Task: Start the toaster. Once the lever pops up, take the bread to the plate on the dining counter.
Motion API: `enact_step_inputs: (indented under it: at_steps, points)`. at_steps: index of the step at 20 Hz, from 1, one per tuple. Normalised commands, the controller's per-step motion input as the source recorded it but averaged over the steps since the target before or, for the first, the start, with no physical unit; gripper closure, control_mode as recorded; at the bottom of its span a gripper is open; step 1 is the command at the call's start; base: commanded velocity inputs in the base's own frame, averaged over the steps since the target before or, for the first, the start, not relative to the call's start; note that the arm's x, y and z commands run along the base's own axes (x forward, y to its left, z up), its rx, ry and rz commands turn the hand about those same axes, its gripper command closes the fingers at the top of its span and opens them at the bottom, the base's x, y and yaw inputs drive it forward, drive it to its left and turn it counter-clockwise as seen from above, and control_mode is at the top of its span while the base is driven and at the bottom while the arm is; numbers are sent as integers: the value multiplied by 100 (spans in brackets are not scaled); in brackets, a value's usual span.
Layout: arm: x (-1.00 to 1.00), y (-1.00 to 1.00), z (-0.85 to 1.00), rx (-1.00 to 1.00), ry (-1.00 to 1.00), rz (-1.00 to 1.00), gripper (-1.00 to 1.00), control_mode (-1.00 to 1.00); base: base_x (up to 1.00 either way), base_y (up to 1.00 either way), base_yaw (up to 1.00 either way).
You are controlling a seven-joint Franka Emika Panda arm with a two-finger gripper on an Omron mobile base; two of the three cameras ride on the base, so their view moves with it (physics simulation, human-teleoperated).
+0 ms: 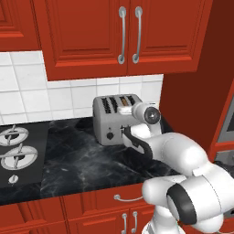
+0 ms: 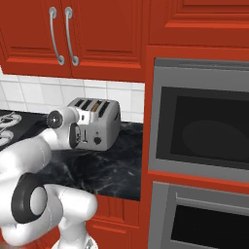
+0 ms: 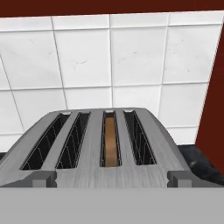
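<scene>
Toaster (image 3: 94,173): front edge just under claw.
Bread (image 3: 111,140): ahead, sunk in third slot.
Claw (image 1: 129,119): spread, empty.

We see red upper cabinets (image 1: 123,36) with two vertical silver handles (image 1: 121,34) side by side at the door seam. Below them runs a white tiled wall (image 1: 50,98). A black marble worktop (image 1: 87,160) with white veins carries a black hob (image 1: 18,153) with burners at its left end. Red drawers (image 1: 109,201) with silver handles sit under the worktop. At the right stands a red tall unit holding two stacked grey ovens (image 2: 199,126).
</scene>
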Motion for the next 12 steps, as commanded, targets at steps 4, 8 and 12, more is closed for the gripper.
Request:
enact_step_inputs:
  at_steps: [4,8,12]
  points:
    - [21,0,0,0,0,0,-100,-100,0,0,0]
    - [17,0,0,0,0,1,-100,-100,0,0,0]
    - [14,0,-1,0,0,4,-100,-100,0,0,0]
